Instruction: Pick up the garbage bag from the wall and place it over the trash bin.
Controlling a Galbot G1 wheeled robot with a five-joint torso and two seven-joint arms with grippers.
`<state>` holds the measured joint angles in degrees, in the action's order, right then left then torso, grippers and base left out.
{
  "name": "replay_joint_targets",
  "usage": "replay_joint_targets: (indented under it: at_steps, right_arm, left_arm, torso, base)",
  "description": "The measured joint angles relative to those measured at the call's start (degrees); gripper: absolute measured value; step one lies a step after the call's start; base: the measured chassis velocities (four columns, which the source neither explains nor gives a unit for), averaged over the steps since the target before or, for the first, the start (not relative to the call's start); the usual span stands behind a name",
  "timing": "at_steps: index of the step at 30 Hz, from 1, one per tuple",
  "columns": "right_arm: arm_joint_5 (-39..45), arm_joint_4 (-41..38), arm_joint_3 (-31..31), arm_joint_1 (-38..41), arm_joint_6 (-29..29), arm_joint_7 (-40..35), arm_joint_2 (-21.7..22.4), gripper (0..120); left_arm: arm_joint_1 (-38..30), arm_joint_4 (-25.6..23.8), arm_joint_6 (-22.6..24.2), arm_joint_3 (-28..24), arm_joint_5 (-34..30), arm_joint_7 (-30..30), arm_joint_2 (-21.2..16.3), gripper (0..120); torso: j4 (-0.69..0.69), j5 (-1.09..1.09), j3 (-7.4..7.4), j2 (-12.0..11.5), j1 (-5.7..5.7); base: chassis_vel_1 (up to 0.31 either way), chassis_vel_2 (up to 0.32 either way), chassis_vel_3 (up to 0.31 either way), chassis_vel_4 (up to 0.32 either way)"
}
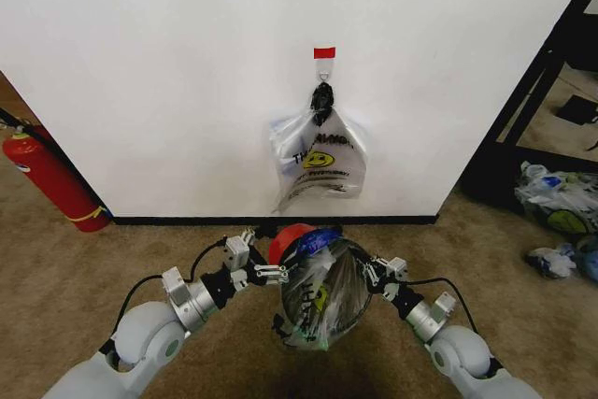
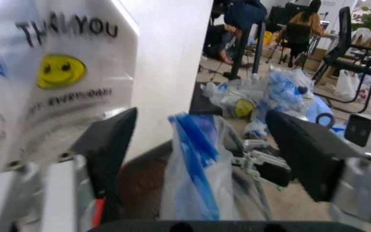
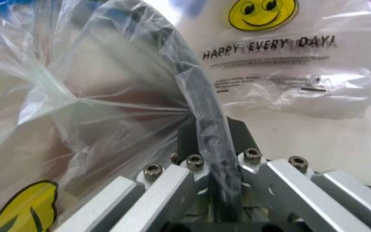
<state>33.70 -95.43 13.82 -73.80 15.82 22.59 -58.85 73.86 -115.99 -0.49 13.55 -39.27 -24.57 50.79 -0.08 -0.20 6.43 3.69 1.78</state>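
1. Your right gripper (image 1: 372,273) is clenched on the trash bin (image 1: 322,324) rim with the garbage bag (image 1: 316,298) film pinched there; a tug could tear it.
2. Your left gripper (image 1: 277,275) stands released at the opposite rim, so that edge may slip off.
3. The bin holds 1 bag, draped inside.

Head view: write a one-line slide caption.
Both grippers, left and right, flank the trash bin draped with the garbage bag.
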Motion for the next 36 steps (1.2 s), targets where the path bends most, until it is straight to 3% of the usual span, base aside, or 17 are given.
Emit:
replay_joint_targets:
  at_steps: [3, 5, 9, 12, 19, 31, 36]
  right_arm:
    - [0.1, -0.5, -0.2, -0.1, 0.2, 0.4, -0.1, 0]
    - [0.1, -0.6, -0.3, -0.1, 0.2, 0.4, -0.1, 0]
    - [0.1, -1.3, -0.8, -0.3, 0.2, 0.5, -0.1, 0]
    - [0.1, -1.6, -0.9, -0.4, 0.2, 0.5, -0.2, 0]
    - [0.1, -1.9, -1.0, -0.4, 0.2, 0.5, -0.2, 0]
    - [-0.5, -0.8, -0.4, -0.4, 0.6, 2.5, -0.2, 0]
    - [-0.3, 0.6, 1.1, -0.3, 1.3, 8.4, 0.0, 0]
  left_arm:
    - [0.0, 0.0, 0.9, -0.6, -0.1, 0.2, 0.6, 61]
    - [-0.1, 0.1, 1.0, -0.7, -0.1, 0.2, 0.6, 59]
    - [-0.2, 0.1, 1.8, -0.7, -0.1, 0.3, 0.8, 39]
    - [-0.2, 0.1, 2.1, -0.7, -0.4, 0.4, 0.8, 33]
    - [-0.5, 0.0, 2.1, -0.3, -0.5, 0.7, 0.8, 4]
    - [-1.6, 0.3, 1.6, 0.2, -0.7, 1.3, 0.9, 0]
    - [-3.7, 3.2, 2.1, -0.1, -0.1, 4.3, 1.2, 0]
  torso:
    - [-0.01, 0.0, 0.0, 0.0, 0.0]
    - [-0.01, 0.0, 0.0, 0.0, 0.0]
    - [0.0, 0.0, 0.0, 0.0, 0.0]
    - [-0.01, 0.0, 0.0, 0.0, 0.0]
    - [0.0, 0.0, 0.0, 0.0, 0.0]
    - [-0.01, 0.0, 0.0, 0.0, 0.0]
    - [0.0, 0.0, 0.0, 0.0, 0.0]
  base:
    - [0.0, 0.0, 0.0, 0.0]
    - [0.0, 0.0, 0.0, 0.0]
    - [0.0, 0.0, 0.0, 0.0]
    - [0.0, 0.0, 0.0, 0.0]
    - [0.0, 0.0, 0.0, 0.0]
    - [0.0, 0.0, 0.0, 0.0]
    - [0.0, 0.0, 0.0, 0.0]
